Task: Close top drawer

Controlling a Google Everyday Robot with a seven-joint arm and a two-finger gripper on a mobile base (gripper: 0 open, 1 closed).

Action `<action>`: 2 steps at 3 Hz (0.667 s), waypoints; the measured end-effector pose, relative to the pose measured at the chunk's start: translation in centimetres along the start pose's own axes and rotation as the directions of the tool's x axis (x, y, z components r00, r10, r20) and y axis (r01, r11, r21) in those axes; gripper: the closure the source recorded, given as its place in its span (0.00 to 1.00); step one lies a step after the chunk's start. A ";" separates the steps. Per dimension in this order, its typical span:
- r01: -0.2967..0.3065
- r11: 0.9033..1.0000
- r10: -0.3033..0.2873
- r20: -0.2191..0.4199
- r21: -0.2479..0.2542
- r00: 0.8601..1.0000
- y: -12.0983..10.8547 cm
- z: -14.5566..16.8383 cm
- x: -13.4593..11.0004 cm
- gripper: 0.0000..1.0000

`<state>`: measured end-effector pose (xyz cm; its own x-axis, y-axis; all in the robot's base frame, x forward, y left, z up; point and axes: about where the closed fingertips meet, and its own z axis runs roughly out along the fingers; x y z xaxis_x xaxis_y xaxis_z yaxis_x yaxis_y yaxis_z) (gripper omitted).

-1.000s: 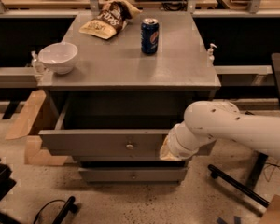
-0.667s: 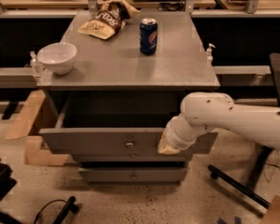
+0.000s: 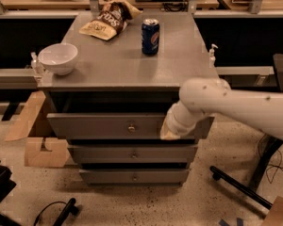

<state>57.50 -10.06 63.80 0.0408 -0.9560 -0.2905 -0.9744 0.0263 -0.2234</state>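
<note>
The gripper (image 3: 171,130) sits against the front of the top drawer (image 3: 104,125), right of its knob (image 3: 131,127) and below the front right corner of the worktop (image 3: 122,72); whether it is open or closed I cannot tell. The drawer lies directly behind it, its long axis running parallel to the worktop's front edge, so the push has to go straight toward the back edge. The drawer stands partly out, its front proud of the two lower drawers (image 3: 132,153). Compared with a second ago, its front is nearer the cabinet and the arm (image 3: 236,105) has followed it in. The bowl (image 3: 59,58) at the front left corner is unmoved.
</note>
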 end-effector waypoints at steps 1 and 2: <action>0.020 1.000 -0.020 -0.035 -0.008 0.999 -4.0 0.7 0.7 1.00; 0.020 1.000 -0.020 -0.035 -0.008 0.999 -4.0 0.7 0.7 1.00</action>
